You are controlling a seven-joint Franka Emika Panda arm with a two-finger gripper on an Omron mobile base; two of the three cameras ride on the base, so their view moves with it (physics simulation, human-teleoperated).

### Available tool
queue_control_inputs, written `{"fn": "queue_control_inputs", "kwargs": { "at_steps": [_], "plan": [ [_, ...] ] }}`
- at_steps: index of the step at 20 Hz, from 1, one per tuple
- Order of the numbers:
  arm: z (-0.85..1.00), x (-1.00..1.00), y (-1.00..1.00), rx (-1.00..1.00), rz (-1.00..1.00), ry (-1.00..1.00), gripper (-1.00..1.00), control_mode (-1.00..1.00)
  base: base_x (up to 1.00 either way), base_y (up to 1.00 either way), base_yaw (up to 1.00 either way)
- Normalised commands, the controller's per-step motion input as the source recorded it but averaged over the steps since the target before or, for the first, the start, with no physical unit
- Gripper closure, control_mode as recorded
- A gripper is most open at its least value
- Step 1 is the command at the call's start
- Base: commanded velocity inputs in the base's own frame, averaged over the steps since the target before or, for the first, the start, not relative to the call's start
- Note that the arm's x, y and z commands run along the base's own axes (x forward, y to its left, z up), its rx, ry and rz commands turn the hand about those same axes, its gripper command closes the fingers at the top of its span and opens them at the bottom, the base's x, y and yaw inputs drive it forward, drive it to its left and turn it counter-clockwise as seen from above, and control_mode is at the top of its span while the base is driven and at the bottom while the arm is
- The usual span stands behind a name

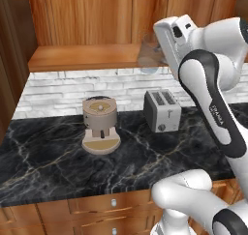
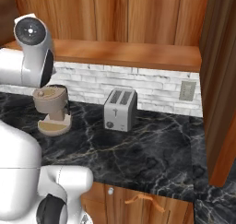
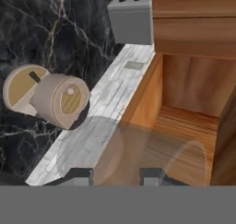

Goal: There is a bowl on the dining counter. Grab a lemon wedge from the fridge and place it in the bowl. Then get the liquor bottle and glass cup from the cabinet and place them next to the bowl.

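Gripping the translucent glass cup (image 3: 152, 154) between its 2 fingertips, the gripper (image 3: 115, 176) hangs at the open cabinet (image 3: 193, 94) — above the counter (image 1: 53, 152), coffee machine (image 1: 100, 124) and toaster (image 1: 162, 110) below.

A beige coffee machine (image 1: 100, 124) stands left on the black marble counter (image 1: 48, 156). A silver toaster (image 1: 162, 110) sits right of it, near the brick backsplash (image 1: 63, 91).
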Motion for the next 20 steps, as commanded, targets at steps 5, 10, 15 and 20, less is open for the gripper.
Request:
{"fn": "queue_control_inputs", "kwargs": {
  "at_steps": [5,10,15,20],
  "plan": [
    [0.0,-0.89,-0.26,0.01,0.0,-0.02,1.0,-1.0,0.0,0.0,0.0],
    [-0.03,-0.43,-0.21,0.01,0.0,-0.05,1.0,-1.0,0.0,0.0,0.0],
    [0.0,0.0,0.0,0.0,0.0,0.01,1.0,1.0,-0.31,0.02,0.0],
    [0.0,0.0,0.0,0.0,0.0,0.0,1.0,1.0,-1.0,0.21,0.0]
  ]
}}
